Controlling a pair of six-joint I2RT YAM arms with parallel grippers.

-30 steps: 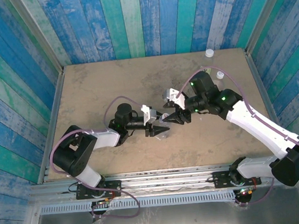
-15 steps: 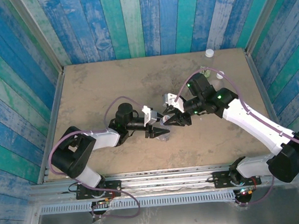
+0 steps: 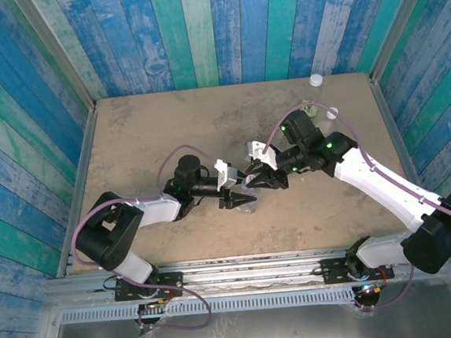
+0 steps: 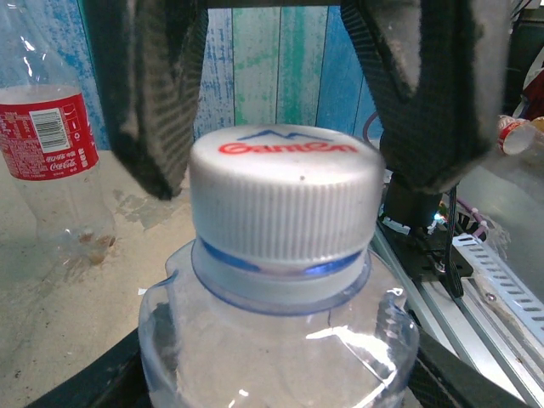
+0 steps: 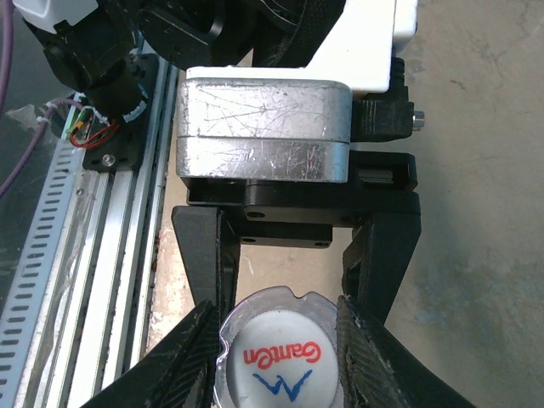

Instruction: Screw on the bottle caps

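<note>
Gripping the plain bottle (image 4: 280, 340) by its body, the left fingers (image 5: 217, 255) are closed on it from both sides and hold it upright near the middle of the surface (image 3: 143, 129), towards the near edge. A pale-grey ribbed cap (image 4: 285, 200) sits on the bottle's neck, just above a blue ring. Its flat top carries red lettering and a small blue peak mark. Whether the cap is threaded tight cannot be told.

The right fingers (image 5: 200, 357) come in from the opposite side and straddle the cap, one on each side of it. In the right wrist view they lie against the clear collar around the cap. In the left wrist view a thin gap seems to remain on either side. Whether they press on the cap cannot be told.

From above, the two arms meet tip to tip over the plain bottle, the left reaching in from the left and the right from the right.

A red-labelled bottle (image 4: 55, 170) stands upright on the surface in the left wrist view, well apart from the held one, with its top cut off by the frame. In the top view, one bottle (image 3: 316, 80) with a white top stands at the back right edge. Another (image 3: 331, 113) stands just beside the right arm.
</note>
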